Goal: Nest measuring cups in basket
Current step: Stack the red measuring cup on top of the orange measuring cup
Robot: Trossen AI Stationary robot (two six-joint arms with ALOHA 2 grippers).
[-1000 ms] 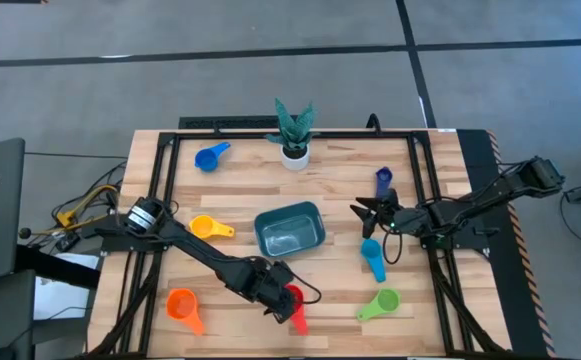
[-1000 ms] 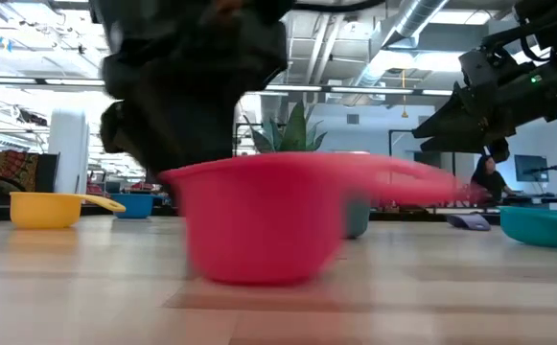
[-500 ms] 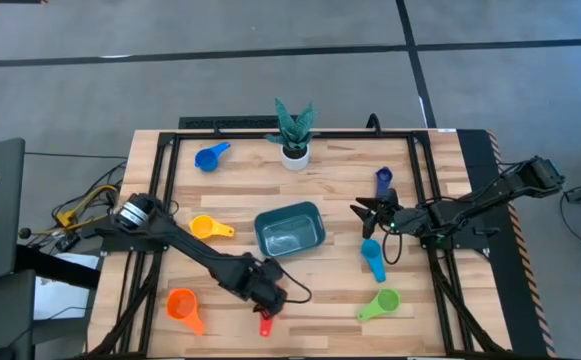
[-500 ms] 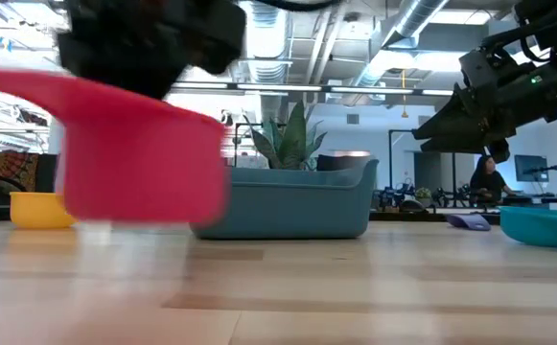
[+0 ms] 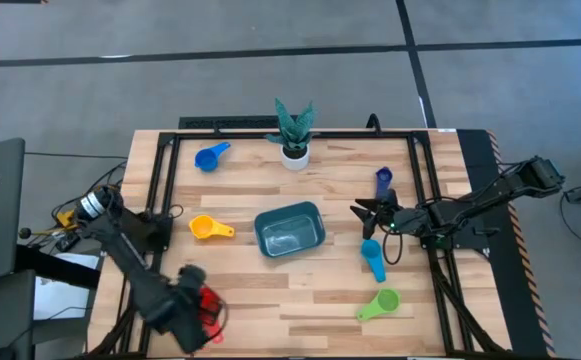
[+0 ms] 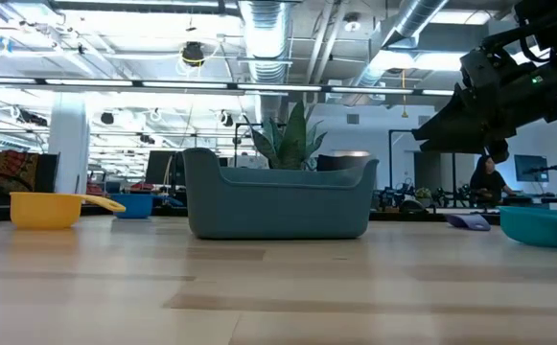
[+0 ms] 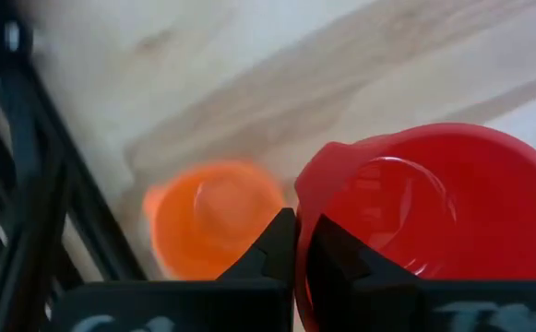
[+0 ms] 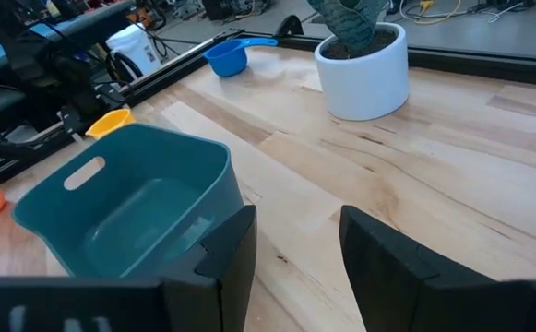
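My left gripper [image 5: 196, 312] is at the table's near left corner, shut on the red cup [image 5: 208, 302]. The orange cup [image 7: 210, 219] lies below it; my arm hides it in the high view. The teal basket [image 5: 290, 230] sits mid-table. The yellow cup [image 5: 204, 228] lies left of the basket and the blue cup [image 5: 208, 157] is far left. The dark blue cup [image 5: 383, 180], light blue cup [image 5: 372, 256] and green cup [image 5: 380, 303] lie to the right. My right gripper [image 5: 366, 212] hovers open, right of the basket. My left gripper pinches the red cup's rim wall [image 7: 310, 195] between its two fingers [image 7: 279, 247]. One finger is outside the bowl and one inside. The cup is lifted clear of the table, its open side facing the wrist camera, beside and above the orange cup.
A white pot with a green plant [image 5: 294, 152] stands at the far edge, behind the basket. A black frame rail [image 5: 162, 190] runs along the table's left side near my left arm. Bare wood lies between the basket and the near edge.
My left gripper has lifted the red cup off the table in front of the basket. It swung the cup quickly toward the table's left and near edge and now holds it above the orange cup. My right arm has kept still.
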